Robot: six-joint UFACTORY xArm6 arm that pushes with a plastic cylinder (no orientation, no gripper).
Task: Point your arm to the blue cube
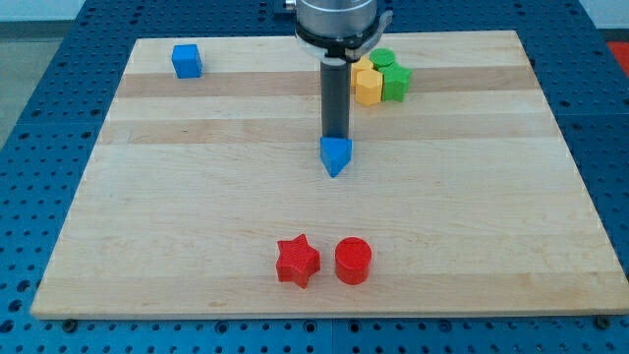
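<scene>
You are looking at a bright, evenly lit, sharply focused view in which soft overhead light is casting only faint short shadows beside the blocks on the wooden board, with no glare and no blur showing at the edges.

The arm shows only its last part: a round, silver-grey metal collar with a darker band along its lower rim. From it, towards six o'clock, hangs a straight rod, dark grey and plain, slightly square-edged, with no markings or cables visible, ending at my tip.
</scene>
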